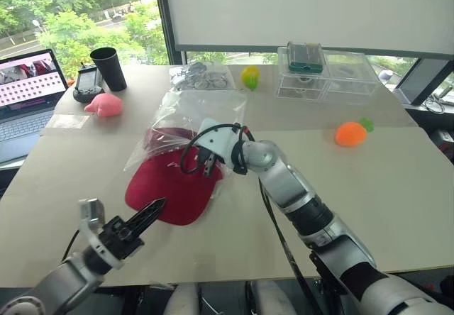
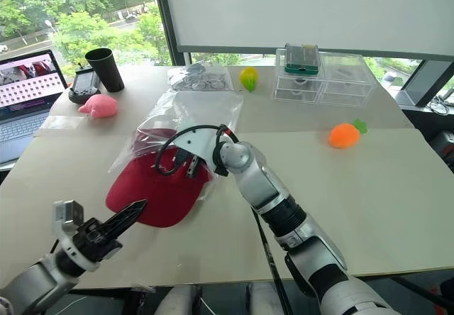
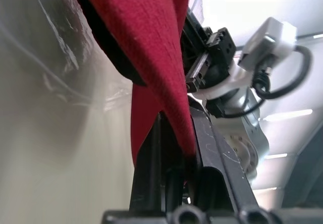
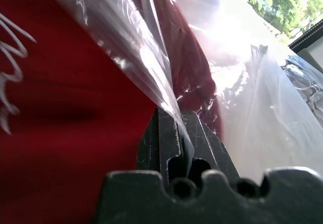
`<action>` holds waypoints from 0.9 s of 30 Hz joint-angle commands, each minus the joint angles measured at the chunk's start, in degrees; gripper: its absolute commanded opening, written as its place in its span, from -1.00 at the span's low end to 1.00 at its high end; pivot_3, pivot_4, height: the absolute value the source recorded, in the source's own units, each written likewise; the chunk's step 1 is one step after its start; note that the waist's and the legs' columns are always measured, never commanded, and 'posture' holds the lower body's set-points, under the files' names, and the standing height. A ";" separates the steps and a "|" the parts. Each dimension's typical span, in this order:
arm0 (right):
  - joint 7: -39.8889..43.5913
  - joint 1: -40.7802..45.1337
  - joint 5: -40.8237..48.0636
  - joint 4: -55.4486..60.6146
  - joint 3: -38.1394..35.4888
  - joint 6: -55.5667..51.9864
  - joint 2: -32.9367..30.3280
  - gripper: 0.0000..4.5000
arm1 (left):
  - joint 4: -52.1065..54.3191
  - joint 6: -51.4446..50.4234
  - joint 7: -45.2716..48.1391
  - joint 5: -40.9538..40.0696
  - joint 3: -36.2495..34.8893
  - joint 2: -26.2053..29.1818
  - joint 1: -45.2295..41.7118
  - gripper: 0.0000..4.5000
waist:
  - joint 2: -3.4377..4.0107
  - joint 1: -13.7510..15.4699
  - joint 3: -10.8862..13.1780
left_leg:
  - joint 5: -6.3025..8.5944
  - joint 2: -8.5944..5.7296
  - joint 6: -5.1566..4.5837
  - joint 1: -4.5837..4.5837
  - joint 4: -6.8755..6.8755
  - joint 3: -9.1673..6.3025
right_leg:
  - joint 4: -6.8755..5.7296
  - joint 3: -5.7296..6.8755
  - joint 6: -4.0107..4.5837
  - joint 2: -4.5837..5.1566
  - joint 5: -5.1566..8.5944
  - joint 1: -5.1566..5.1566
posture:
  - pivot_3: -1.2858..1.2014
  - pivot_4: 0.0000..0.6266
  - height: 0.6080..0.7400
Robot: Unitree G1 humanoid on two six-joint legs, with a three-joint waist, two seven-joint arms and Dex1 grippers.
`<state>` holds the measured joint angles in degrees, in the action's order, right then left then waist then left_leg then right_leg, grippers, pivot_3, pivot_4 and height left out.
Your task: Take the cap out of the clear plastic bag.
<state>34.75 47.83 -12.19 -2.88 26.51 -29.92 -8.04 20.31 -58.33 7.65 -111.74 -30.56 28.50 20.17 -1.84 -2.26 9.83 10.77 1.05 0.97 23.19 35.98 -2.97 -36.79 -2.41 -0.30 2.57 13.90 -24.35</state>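
Note:
The dark red cap (image 1: 174, 191) lies at mid-table, its brim poking out of the clear plastic bag (image 1: 202, 109) toward the near edge. Its crown is still under the wrinkled film. My left gripper (image 1: 154, 207) meets the brim's near left edge, and the left wrist view shows its fingers shut on the red fabric (image 3: 151, 47). My right gripper (image 1: 208, 164) hovers over the cap at the bag's mouth. In the right wrist view it is shut on a fold of the plastic (image 4: 166, 98).
A laptop (image 1: 25, 91), a black cup (image 1: 110, 68), a black device (image 1: 89, 82) and a pink toy (image 1: 105, 105) sit far left. Behind the bag are a small bag of metal bits (image 1: 202, 77) and a yellow toy (image 1: 250, 77). Clear boxes (image 1: 326, 74) and an orange toy (image 1: 351, 133) stand right.

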 commanded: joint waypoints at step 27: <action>0.58 -1.64 0.94 -0.11 -0.72 3.99 0.46 -1.00 | 4.65 -6.97 44.83 13.80 -22.71 7.97 40.16 -0.99 | -0.12 -0.78 0.00 | 0.36 1.05 0.57 0.06 -0.65 0.19 | -0.30 -0.05 1.00 -0.98 0.60 -0.76 | 0.03 -0.52 1.00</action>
<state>34.95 46.19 -11.76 -3.84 26.56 -27.82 -7.48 25.98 -66.32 50.57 -97.79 -50.89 36.61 59.38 -1.97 -3.04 9.82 11.13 2.11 1.54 23.25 35.33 -2.78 -37.10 -2.45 0.70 1.58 14.50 -25.12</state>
